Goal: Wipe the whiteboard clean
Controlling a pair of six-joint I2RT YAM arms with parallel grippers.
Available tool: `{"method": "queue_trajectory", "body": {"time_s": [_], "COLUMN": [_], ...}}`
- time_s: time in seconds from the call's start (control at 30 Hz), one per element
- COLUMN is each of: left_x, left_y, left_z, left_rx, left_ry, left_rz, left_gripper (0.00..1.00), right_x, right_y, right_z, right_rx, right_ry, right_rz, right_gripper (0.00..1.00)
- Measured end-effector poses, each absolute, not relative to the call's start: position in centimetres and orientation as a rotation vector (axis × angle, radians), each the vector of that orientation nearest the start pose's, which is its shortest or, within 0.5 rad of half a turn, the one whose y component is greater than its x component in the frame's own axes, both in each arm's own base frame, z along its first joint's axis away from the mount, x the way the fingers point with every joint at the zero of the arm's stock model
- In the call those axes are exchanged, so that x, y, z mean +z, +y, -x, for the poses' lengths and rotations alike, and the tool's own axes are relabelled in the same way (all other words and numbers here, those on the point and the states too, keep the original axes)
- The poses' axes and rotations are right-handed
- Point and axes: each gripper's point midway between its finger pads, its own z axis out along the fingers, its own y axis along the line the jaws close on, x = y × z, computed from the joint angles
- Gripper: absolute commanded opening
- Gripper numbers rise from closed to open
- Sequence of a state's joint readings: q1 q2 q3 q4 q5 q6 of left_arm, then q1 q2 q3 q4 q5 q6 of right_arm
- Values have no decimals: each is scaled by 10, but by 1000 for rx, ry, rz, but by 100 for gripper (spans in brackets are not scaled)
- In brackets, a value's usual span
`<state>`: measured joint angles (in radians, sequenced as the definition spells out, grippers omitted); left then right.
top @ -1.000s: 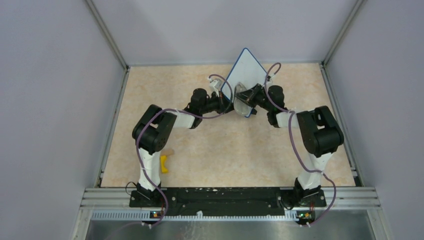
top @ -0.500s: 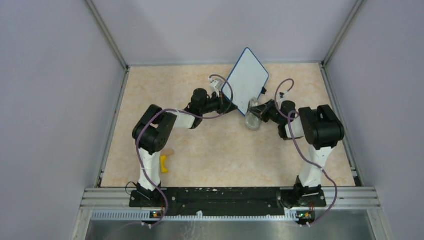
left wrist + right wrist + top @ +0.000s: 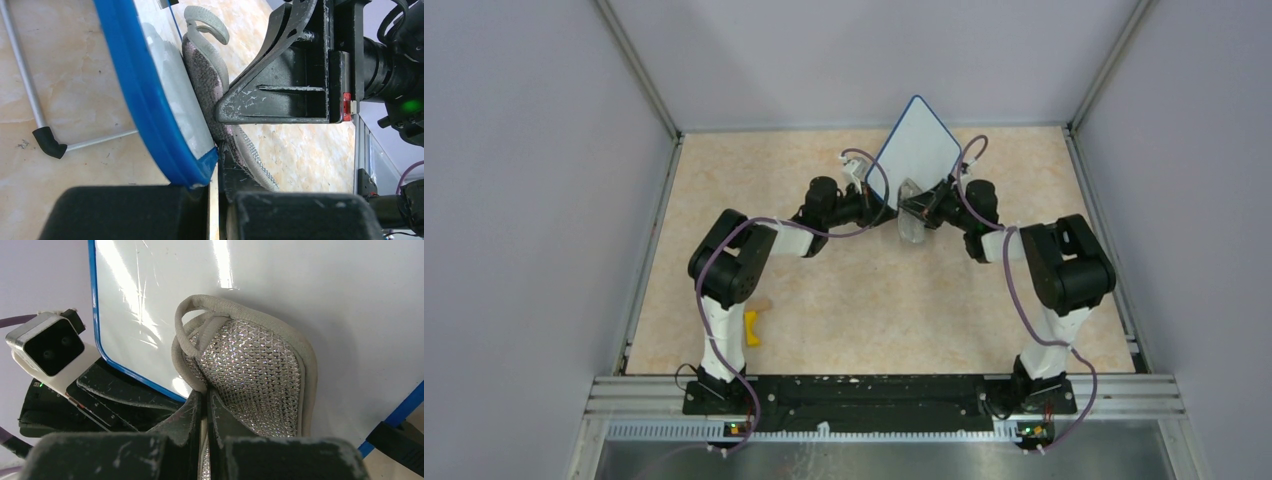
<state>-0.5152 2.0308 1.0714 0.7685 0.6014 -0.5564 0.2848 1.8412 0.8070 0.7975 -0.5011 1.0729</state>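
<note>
Blue-framed and tipped up on one corner, the whiteboard (image 3: 917,150) stands at the far middle of the surface (image 3: 824,300), between the two arms. The left jaws are closed on its lower frame edge, and that single pinch looks like most of what steadies it. A wire stand (image 3: 25,85) with a black foot (image 3: 49,142) shows behind the board, but whether it bears any weight cannot be told.

The right jaws are clamped narrow on one edge of a grey mesh pad (image 3: 250,375), whose soft side lies against the white face near the held corner.

Several things could go wrong from here:
- **Board pivoting:** too hard a push would likely turn the board about the left pinch, or lever the frame out of it, since the force lands on the face and the grip is at the rim.
- **Pad slipping:** the pad is gripped only at its edge, so a stroke against friction could fold it or drag it free.
- **Scraping:** with the pad bent aside, the hard tips of the right jaws could scrape the face.
- **Arms clashing:** both sets of jaws sit just beside each other at that corner, so a low stroke risks a knock between them.
- **Missed marks:** no ink shows on the visible face, but the pad hides part of it, so leftover marks could be missed.
</note>
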Motion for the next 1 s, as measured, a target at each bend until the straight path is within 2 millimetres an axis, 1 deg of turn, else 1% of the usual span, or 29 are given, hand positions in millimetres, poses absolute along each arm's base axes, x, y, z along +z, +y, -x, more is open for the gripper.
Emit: {"method": "queue_trajectory", "body": {"time_s": [0.13, 0.2, 0.3, 0.37, 0.43, 0.57, 0.63, 0.77, 0.8, 0.9, 1.0], "left_x": [110, 110, 110, 110, 110, 110, 110, 110, 110, 110, 110], "left_y": [-360, -361, -361, -361, -362, -362, -361, -361, -361, -361, -361], "left_z": [-397, -396, -396, -396, -395, -395, -395, -396, -396, -396, -396], "left_rx": [-1279, -1280, -1280, -1281, -1282, -1281, -1281, -1280, -1280, -1280, -1280], "left_ry": [1867, 1867, 1867, 1867, 1865, 1865, 1866, 1866, 1866, 1867, 1866], "left_rz": [-439, -440, -441, -443, -446, -444, -444, -442, -442, -441, -442], "left_gripper": [0, 0, 0, 0, 0, 0, 0, 0, 0, 0, 0], "right_x": [115, 106, 85, 74, 70, 75, 80, 106, 117, 118, 115], "right_y": [233, 222, 200, 190, 186, 191, 198, 230, 241, 242, 235], "right_z": [-419, -421, -423, -423, -423, -423, -420, -413, -411, -411, -415], "right_rx": [1378, 1373, 1345, 1330, 1325, 1292, 1264, 1268, 1281, 1279, 1290], "right_ry": [1966, 1960, 1968, 1977, 1977, 1980, 1993, 1994, 1985, 1990, 1988], "right_rz": [-401, -424, -487, -522, -544, -540, -526, -416, -368, -353, -363], "right_gripper": [0, 0, 0, 0, 0, 0, 0, 0, 0, 0, 0]}}
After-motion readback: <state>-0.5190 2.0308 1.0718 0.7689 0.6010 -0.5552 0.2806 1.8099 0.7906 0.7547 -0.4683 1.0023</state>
